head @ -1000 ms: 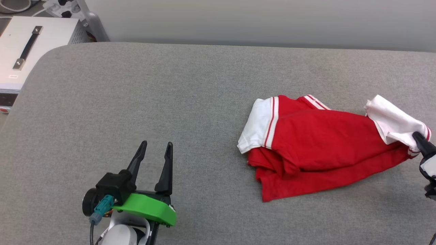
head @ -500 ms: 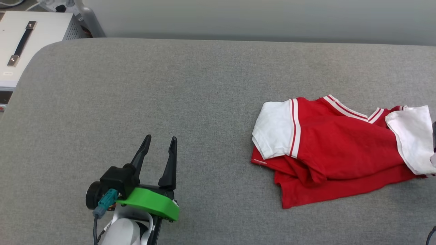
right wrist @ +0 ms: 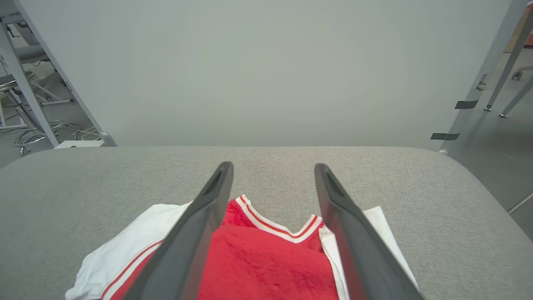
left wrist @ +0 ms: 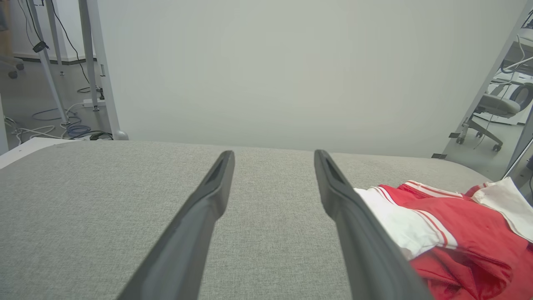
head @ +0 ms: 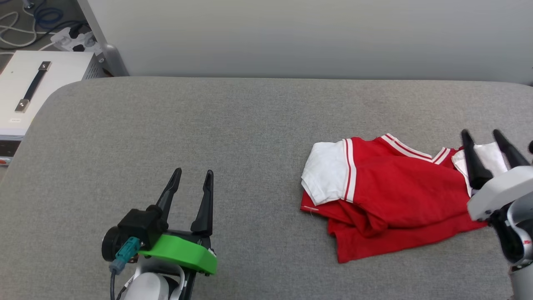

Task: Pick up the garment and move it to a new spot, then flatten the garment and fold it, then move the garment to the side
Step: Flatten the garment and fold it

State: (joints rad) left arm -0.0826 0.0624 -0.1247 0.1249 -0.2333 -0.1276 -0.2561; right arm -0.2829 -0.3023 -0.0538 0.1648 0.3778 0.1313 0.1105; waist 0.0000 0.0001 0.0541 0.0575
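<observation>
garment point(head: 395, 196) sleeve — half hidden, behind right gripper point(head: 480, 133)

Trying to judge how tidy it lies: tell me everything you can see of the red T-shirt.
The garment is a red, soft-looking T-shirt with white short sleeves, the left sleeve and the right sleeve, and red-white striped trim at the sleeve seams and V-neck. It lies crumpled and loosely doubled over on the right part of the grey padded table. The right gripper stands open over the right sleeve, gripping nothing; the left gripper is well apart.
</observation>
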